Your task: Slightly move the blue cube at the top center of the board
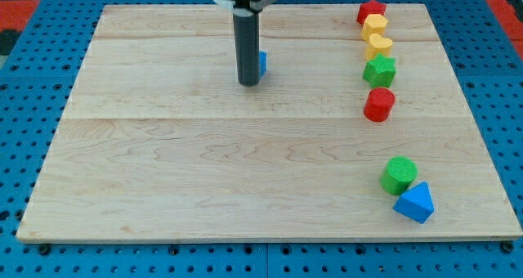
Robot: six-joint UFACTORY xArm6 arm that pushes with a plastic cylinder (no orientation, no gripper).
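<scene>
The blue cube (262, 63) sits at the top centre of the wooden board (163, 172). Only a thin blue sliver of it shows, as the dark rod stands in front of it and hides most of it. My tip (248, 83) rests on the board at the cube's left and lower side, right against it or nearly so; contact cannot be told.
A column of blocks runs down the view's right: a red star (370, 11), a yellow block (375, 24), a second yellow block (379, 44), a green star (379, 70), a red cylinder (379, 104). Lower right hold a green cylinder (399, 175) and a blue triangle (416, 203).
</scene>
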